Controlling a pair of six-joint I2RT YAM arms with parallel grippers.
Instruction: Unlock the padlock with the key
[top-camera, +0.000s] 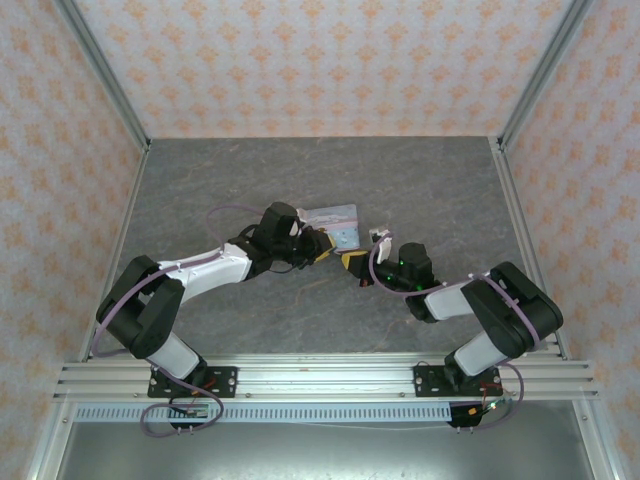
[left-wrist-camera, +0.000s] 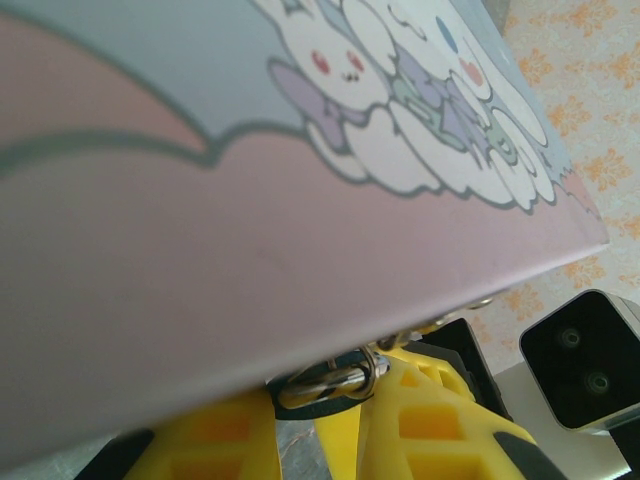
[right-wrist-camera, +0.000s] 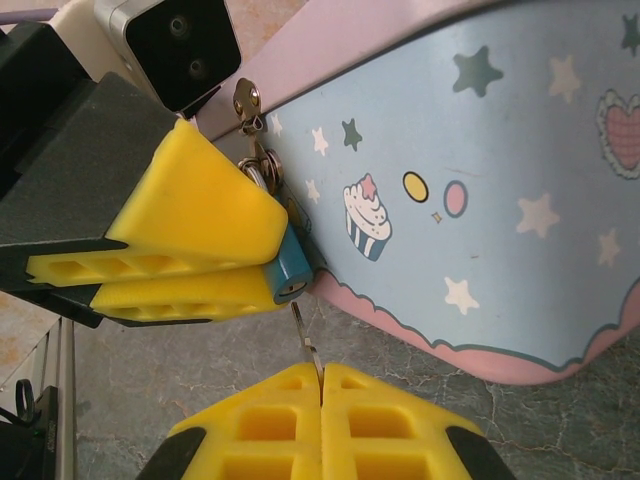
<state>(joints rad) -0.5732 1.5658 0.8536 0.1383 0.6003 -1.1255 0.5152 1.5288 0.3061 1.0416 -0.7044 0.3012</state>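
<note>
L gripper (right-wrist-camera: 272, 263) is clamped on the padlock (right-wrist-camera: 292, 272), keyhole end turned down toward the R gripper (right-wrist-camera: 321, 378), prob. so the key (right-wrist-camera: 304, 336) can go straight in. Padlock hangs by its shackle (right-wrist-camera: 262, 178) at the latch (right-wrist-camera: 246, 100) on a side of the tin (right-wrist-camera: 480, 180). The tin sits approx. mid-table (right-wrist-camera: 150, 380), well off every edge. R gripper is pressed together on the key, blade sticking out past the tips. Blade tip is just beside the keyhole, not yet in. Looks like the alignment step, w/ insertion next.

Materials:
- **Padlock:** smooth, boxy, teal-blue, w/ a round silvery keyway face.
- **Shackle, latch:** bright metal.
- **Key:** thin, flat, pale silver.
- **Tin:** glossy print, pale blue w/ pink border, stars, a cupcake; rounded corners.
- **Pads** (right-wrist-camera: 190, 215)**:** yellow wedges w/ hollow cells.
- **Table:** dark grey, stone-look, matt.
</note>
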